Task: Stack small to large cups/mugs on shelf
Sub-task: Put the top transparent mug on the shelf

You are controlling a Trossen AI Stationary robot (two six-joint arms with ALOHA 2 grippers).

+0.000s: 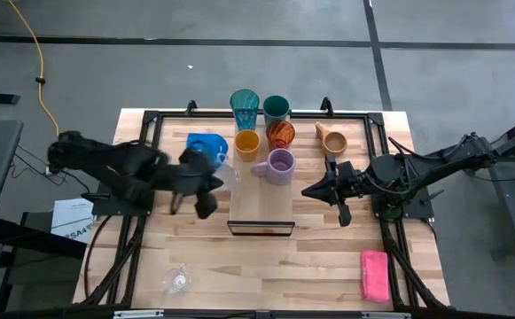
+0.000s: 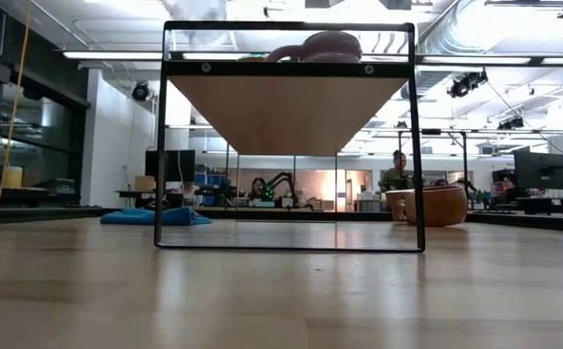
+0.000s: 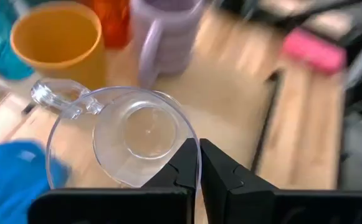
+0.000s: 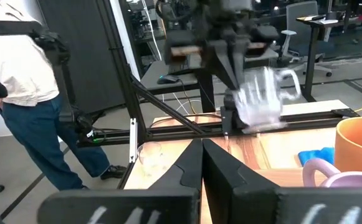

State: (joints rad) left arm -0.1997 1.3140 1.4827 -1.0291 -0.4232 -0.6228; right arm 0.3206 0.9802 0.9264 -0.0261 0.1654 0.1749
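Left gripper: pinching rim of clear glass, held up beside shelf
Right gripper: pressed together, holding nothing, right of shelf
Shelf: lavender mug and orange cup at far end
Second glass: near table edge

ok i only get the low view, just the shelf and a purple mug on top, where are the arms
Observer: the left gripper is just left of the shelf, shut on the rim of a clear handled glass.
Operator: and the right one
Observer: the right gripper hovers off the shelf's right side, shut and empty.
Operator: any other glass around
Observer: yes, a second clear glass sits on the table by its near edge, on the left arm's side.
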